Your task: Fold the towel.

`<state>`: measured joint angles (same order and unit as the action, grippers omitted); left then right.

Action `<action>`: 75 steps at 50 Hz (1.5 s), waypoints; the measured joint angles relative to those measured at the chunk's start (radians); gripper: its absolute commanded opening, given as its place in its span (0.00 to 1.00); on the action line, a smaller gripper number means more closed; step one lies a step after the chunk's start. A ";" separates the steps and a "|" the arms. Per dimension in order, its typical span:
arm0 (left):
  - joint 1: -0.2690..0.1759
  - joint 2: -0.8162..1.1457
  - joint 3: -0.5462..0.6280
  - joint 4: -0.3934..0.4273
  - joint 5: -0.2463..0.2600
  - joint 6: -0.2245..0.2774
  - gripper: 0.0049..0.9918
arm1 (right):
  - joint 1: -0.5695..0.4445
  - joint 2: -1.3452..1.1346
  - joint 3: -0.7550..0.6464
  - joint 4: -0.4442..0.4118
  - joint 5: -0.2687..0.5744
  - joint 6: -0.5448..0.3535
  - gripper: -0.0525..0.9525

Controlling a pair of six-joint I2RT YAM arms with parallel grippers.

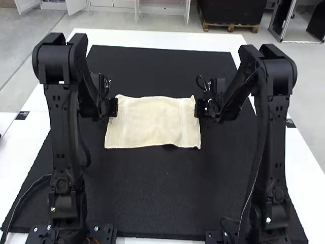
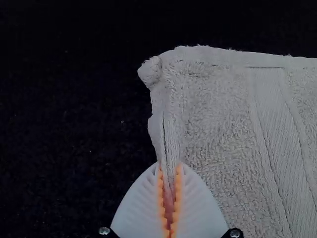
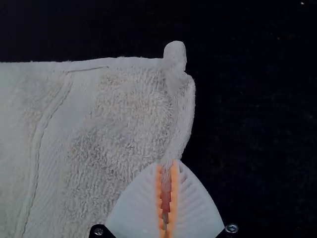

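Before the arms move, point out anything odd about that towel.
No spill or tear stands out. The towel looks puckered along its sides where the left gripper and right gripper pinch it, and a corner beyond each curls into a small nub instead of lying flat.

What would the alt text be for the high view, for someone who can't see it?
A cream towel lies spread on a black mat, gripped at opposite side edges by two black robot arms, the left gripper at one and the right gripper at the other.

Rough cloth towel; matt black mat
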<state>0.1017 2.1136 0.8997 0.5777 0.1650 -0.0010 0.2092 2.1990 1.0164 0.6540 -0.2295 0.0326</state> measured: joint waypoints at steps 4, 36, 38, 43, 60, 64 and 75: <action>0.002 0.002 0.000 0.011 0.009 0.000 0.02 | 0.000 0.000 0.000 0.000 -0.018 0.003 0.04; 0.005 -0.026 -0.011 0.005 0.065 -0.026 0.01 | -0.048 -0.047 -0.004 -0.012 -0.089 0.028 0.04; 0.005 -0.042 -0.013 -0.001 0.072 -0.029 0.01 | -0.050 -0.064 -0.011 -0.013 -0.093 0.027 0.04; 0.005 -0.085 -0.014 -0.006 0.088 -0.034 0.01 | -0.059 -0.110 -0.029 -0.014 -0.111 0.027 0.04; 0.006 -0.179 -0.050 -0.080 0.124 -0.041 0.01 | -0.092 -0.178 -0.081 -0.043 -0.158 0.027 0.04; 0.014 -0.208 -0.075 -0.084 0.128 -0.041 0.01 | -0.103 -0.202 -0.099 -0.070 -0.172 0.027 0.04; 0.039 -0.286 -0.118 -0.118 0.147 -0.040 0.01 | -0.110 -0.294 -0.140 -0.098 -0.209 0.027 0.04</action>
<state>0.1402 1.8278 0.7818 0.4599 0.3119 -0.0414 0.0990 1.9053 0.8768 0.5556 -0.4389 0.0597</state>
